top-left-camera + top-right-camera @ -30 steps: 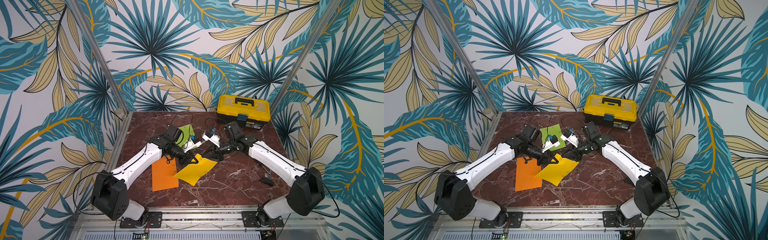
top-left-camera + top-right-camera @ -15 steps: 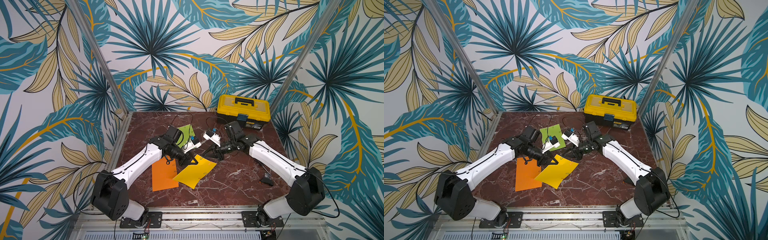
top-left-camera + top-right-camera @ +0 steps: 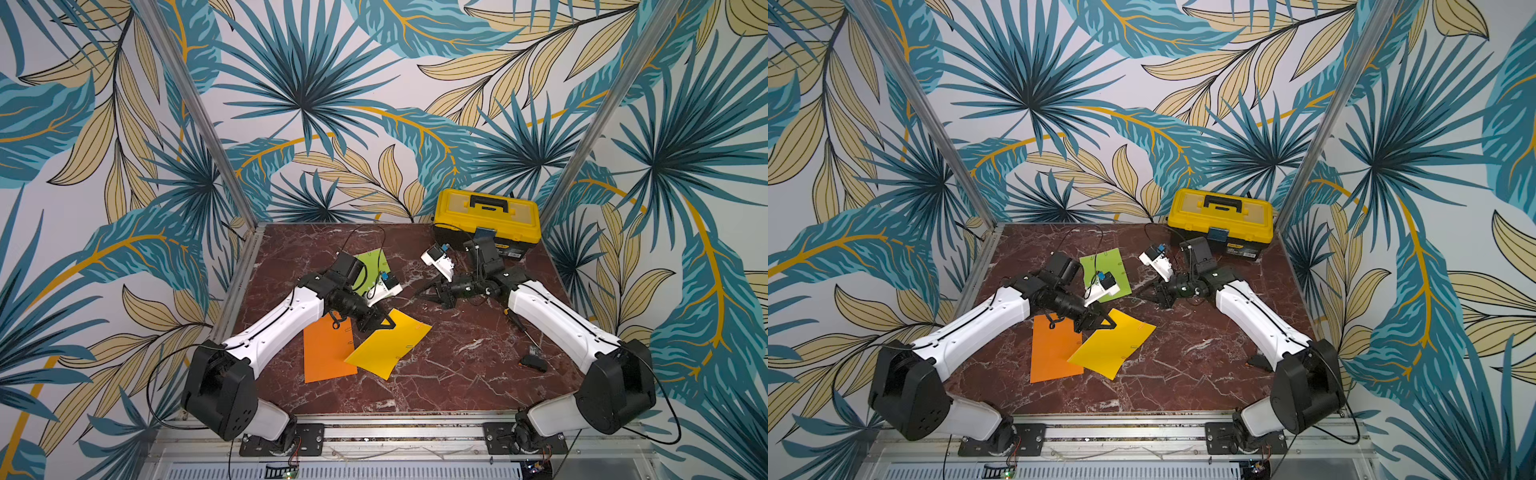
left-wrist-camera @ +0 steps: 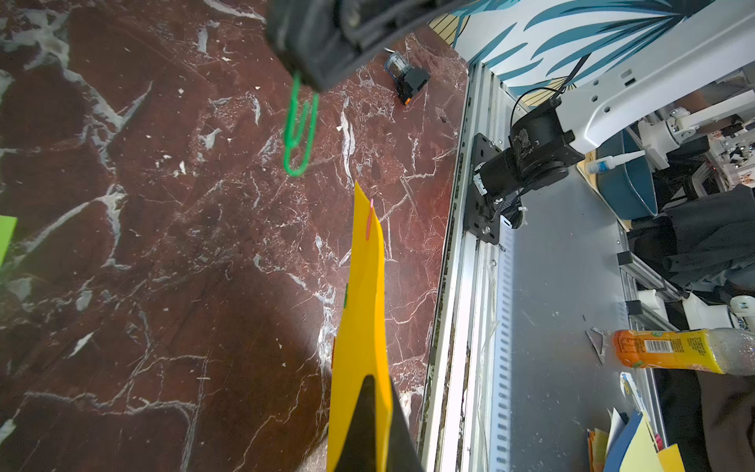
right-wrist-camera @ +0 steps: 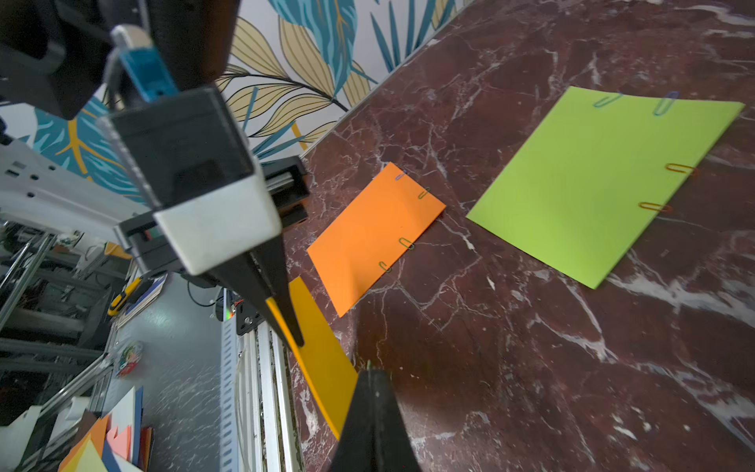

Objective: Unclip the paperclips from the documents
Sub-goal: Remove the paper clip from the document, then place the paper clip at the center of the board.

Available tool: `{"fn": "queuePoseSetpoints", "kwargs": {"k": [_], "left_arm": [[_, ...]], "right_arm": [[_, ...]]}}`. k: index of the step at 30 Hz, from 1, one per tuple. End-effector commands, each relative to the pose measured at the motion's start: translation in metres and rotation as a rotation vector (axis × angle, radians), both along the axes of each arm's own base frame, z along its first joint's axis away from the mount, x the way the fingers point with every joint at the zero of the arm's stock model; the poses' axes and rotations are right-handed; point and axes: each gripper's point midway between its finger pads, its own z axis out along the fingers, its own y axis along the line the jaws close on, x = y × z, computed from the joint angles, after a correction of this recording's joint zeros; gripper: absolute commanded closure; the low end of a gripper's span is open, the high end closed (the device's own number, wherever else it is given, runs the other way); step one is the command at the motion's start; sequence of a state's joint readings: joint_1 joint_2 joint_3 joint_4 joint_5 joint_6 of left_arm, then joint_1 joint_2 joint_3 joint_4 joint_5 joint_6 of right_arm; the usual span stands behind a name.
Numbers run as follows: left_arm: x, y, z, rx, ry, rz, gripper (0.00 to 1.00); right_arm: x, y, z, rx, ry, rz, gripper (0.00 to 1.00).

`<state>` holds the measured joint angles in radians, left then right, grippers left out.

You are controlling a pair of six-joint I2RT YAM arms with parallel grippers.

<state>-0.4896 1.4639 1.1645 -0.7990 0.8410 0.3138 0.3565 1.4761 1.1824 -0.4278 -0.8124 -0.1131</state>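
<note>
- Two white robot arms reach toward each other over a dark red marble table [image 3: 457, 365], seen from above.
- The left gripper [image 3: 386, 324] is clamped tight on one corner of the golden yellow sheet [image 3: 386, 349]. That corner is raised off the table, and the rest of the sheet is also held up, clear of the orange sheet [image 3: 326, 357]. The lift probably steadies the paper and opens its edge to the other arm.
- The right gripper [image 3: 420, 291] sits just beside the raised corner without touching it. It is pinched shut on a green paperclip [image 4: 301, 130].
- The green paperclip hangs in the air below the fingertips and touches no paper, so it appears to be pulled clear of the sheet.
- A red clip [image 4: 369, 222] is fastened on the yellow sheet's raised edge.
- The orange sheet lies flat, with four paperclips [image 5: 405, 243] on its edges.
- The lime green sheet [image 5: 592, 184] lies flat farther back. It has two blue clips [image 5: 666, 102] on one edge and two orange clips [image 5: 678, 167] on another.
- A closed yellow-and-black toolbox [image 3: 486, 216] stands at the back right, away from the work.
- With so many clips fastened, most of the task seems to lie ahead.
</note>
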Motion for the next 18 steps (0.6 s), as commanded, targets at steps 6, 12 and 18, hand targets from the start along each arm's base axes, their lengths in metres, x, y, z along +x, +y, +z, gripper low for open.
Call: {"fn": "queuePoseSetpoints", "kwargs": {"k": [6, 12, 18], "left_arm": [[0.007, 0.002, 0.003, 0.004, 0.007, 0.029, 1.00], [0.009, 0.002, 0.002, 0.003, 0.009, 0.030, 1.00], [0.010, 0.001, 0.004, -0.004, 0.014, 0.032, 1.00]], "right_arm": [[0.068, -0.079, -0.062, -0.097, 0.204, -0.490, 1.00], [0.094, -0.120, -0.107, -0.127, 0.348, -0.715, 1.00], [0.109, -0.145, -0.144, -0.111, 0.478, -0.869, 1.00]]}}
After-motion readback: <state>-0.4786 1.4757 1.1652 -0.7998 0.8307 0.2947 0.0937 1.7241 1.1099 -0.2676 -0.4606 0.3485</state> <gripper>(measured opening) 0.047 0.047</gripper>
